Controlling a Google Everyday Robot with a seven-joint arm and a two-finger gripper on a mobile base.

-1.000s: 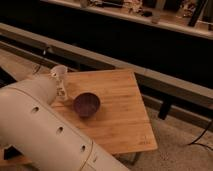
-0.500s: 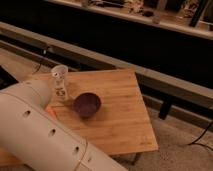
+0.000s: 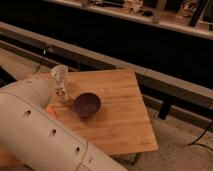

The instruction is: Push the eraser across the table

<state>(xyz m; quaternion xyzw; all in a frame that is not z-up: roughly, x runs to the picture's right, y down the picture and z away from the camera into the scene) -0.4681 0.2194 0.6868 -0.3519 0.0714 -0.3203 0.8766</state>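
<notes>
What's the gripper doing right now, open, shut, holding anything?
Gripper: not in view; only the white arm shows, covering the table's left side near the spray bottle.

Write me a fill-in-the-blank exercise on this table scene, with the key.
1. The bowl on the table is dark ____.
2. The clear spray bottle stands to the ____ of the bowl in the camera view.
3. The big white ____ fills the lower left and hides the gripper.
4. The eraser is ____ in this view.

Missing words: purple; left; arm; partly visible
</notes>
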